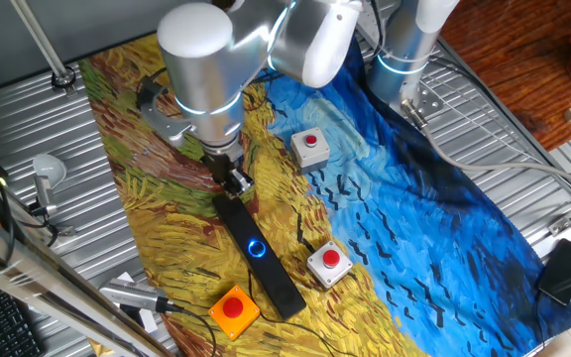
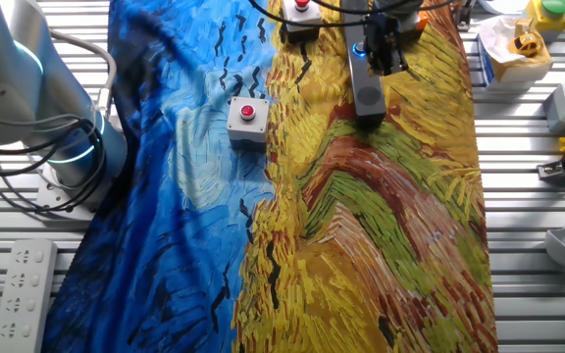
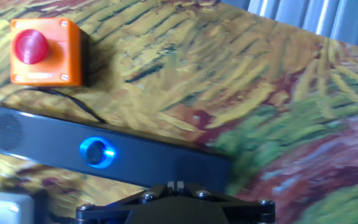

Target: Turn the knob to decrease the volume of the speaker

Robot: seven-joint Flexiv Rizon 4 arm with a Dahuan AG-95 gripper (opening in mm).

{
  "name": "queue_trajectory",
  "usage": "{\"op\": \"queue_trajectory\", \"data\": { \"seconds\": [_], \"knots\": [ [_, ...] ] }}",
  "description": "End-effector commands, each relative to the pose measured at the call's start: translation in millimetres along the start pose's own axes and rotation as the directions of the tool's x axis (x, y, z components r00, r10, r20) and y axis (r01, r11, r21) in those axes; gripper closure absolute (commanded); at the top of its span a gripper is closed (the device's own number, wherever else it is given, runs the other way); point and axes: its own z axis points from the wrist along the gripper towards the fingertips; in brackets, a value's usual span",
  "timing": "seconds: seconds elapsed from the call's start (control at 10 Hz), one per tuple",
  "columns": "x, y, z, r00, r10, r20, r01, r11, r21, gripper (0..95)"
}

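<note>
On the painted cloth (image 1: 414,198), we see the speaker (image 1: 259,255) lying lengthwise along the yellow half, with bare cloth beside its upper end and button boxes crowding the lower end. Our claw (image 1: 232,179) hangs over the speaker's upper end; the knob (image 1: 256,248) glows blue near the bar's middle, apart from the claw. The fingers are closed. We count three button boxes: two white (image 1: 310,147) (image 1: 328,264), one orange (image 1: 234,310).
</note>
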Motion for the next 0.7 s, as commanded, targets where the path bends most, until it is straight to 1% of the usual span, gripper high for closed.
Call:
{"op": "queue_trajectory", "data": {
  "seconds": [0.1,0.5,0.6,0.7],
  "knots": [
    [-6.8,18.9,7.6,0.999,0.035,0.005,-0.035,0.999,0.01,95.0],
    [-17.7,56.1,20.4,0.995,0.1,0.016,-0.1,0.995,0.007,95.0],
    [-18.7,62.9,23.3,0.995,0.103,0.016,-0.103,0.995,0.009,95.0],
    [-18.5,66.6,25.2,0.996,0.085,0.016,-0.085,0.996,0.01,95.0]
  ]
}}
